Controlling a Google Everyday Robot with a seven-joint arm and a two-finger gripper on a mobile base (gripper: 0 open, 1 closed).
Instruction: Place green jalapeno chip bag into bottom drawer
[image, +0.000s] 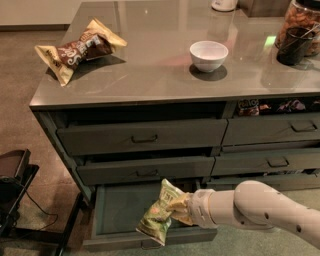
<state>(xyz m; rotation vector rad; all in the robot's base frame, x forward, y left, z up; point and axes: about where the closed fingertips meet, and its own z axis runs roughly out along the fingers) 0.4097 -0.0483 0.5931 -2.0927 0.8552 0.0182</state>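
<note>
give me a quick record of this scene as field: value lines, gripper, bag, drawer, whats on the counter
gripper: gripper low in front of the drawer stack, reaching in from the right, shut on the bag
bag: green jalapeno chip bag held by its middle, hanging over the front part of the drawer
drawer: bottom drawer pulled open, nothing seen on its visible floor
counter left: brown chip bag lying flat
counter middle: white bowl upright
task state: bag not yet released
</note>
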